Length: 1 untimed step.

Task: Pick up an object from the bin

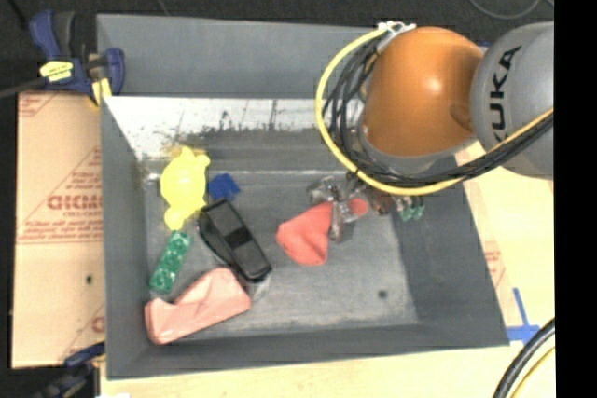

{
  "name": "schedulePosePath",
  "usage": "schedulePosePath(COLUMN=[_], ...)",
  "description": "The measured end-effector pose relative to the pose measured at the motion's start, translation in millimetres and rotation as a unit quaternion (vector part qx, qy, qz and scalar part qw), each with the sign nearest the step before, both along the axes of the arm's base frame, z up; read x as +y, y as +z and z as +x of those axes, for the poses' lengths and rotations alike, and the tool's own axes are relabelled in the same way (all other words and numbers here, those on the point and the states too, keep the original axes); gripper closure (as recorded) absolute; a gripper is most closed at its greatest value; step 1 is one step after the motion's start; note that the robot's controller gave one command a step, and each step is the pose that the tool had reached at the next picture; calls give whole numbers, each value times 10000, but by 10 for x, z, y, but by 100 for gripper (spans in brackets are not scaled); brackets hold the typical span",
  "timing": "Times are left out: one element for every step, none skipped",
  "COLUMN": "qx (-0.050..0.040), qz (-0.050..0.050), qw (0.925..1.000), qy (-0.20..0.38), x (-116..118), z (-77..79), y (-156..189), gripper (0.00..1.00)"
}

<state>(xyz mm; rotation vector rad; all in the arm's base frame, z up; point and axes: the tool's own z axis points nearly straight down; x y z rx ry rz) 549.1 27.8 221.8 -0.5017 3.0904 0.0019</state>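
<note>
My gripper [338,212] reaches down in the middle of the bin, below the orange dome. A red soft lump [306,238] lies right under and to the left of its metal fingers [347,214]; its upper right end comes up against them. Whether that end sits between the fingers I cannot make out. A black angular object [233,240] lies to the left of the red lump.
At the bin's left lie a yellow toy [184,184], a small blue piece [222,187], a green beaded thing [170,263] and a pink soft roll [196,306]. The arm and cables cover the bin's upper right.
</note>
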Motion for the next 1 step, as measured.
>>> schedulePosePath(qx=[1], qz=[0], qw=[10000], qy=[-10], x=[-2], z=[0], y=[0], gripper=[100])
